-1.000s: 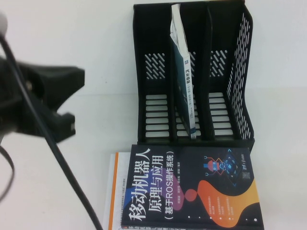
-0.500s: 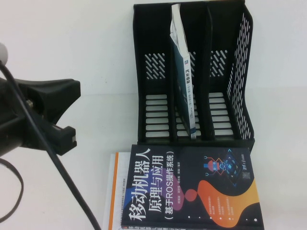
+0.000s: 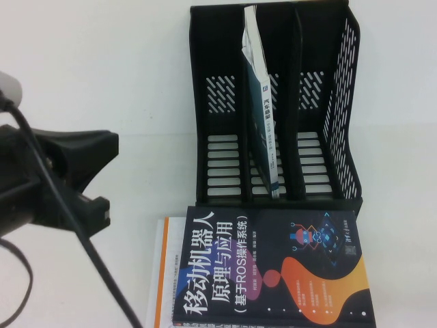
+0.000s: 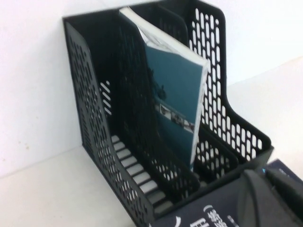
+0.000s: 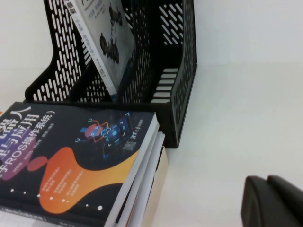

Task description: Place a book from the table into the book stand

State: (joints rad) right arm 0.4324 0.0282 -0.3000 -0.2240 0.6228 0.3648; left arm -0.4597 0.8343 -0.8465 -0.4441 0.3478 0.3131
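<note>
One thin, floppy book [image 3: 263, 102] leans in the book stand [image 3: 341, 102]; left gripper [image 3: 95, 181] fingers together, empty; right gripper [image 5: 272, 201] unreadable.

Left gripper [image 3: 102, 174]: black, chunky moulded plastic; black cable across it; white rounded housing behind.

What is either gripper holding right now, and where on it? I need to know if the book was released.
Nothing is held. The left gripper is shut and empty, left of the book stand; the book stands in its middle slot. The right gripper holds nothing.
</note>
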